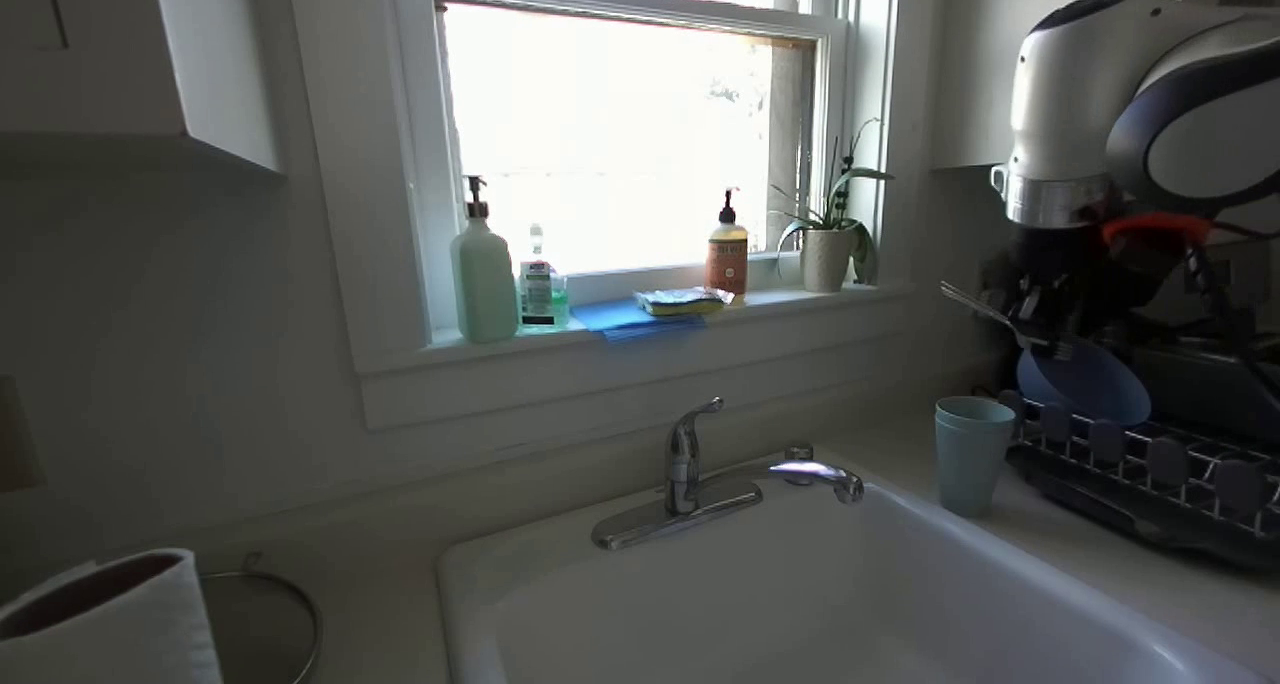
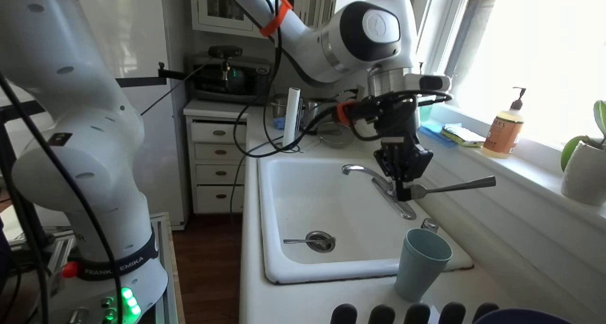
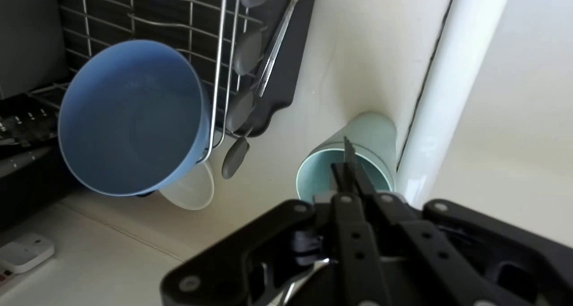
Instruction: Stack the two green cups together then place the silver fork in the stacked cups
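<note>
The two green cups (image 1: 970, 464) stand upright on the counter, one nested in the other; a second rim line shows just below the top. They also show in an exterior view (image 2: 420, 267) and in the wrist view (image 3: 374, 131), their mouth partly hidden by my fingers. My gripper (image 1: 1052, 336) is shut on the silver fork (image 1: 985, 309) near its head and holds it above the cups' height. The fork's handle sticks out sideways, nearly level, in an exterior view (image 2: 461, 186). In the wrist view, the tines (image 3: 349, 151) pass beyond my fingertips (image 3: 353, 174).
A dish rack (image 1: 1110, 434) with a blue bowl (image 3: 134, 118) stands beside the cups. A spoon (image 3: 280, 46) lies along the rack's black tray. The white sink (image 2: 267, 210) has a faucet (image 2: 364, 170) and a utensil (image 2: 298, 241) at its drain. Bottles line the windowsill (image 1: 780, 299).
</note>
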Robot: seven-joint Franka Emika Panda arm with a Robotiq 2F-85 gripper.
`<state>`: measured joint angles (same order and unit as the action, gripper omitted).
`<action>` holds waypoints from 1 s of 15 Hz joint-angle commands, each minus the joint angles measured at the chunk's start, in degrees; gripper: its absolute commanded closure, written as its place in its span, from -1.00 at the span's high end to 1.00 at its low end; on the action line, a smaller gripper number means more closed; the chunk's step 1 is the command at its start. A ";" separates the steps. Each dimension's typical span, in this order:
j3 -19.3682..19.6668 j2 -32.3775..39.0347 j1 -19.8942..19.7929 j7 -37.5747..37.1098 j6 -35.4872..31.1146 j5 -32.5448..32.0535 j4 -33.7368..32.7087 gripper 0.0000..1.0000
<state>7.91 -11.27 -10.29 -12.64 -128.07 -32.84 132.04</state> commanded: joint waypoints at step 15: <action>0.00 3.73 1.81 9.72 13.72 18.41 -7.42 -0.99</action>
<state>7.83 -6.95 -9.50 -11.37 -125.00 -22.14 129.36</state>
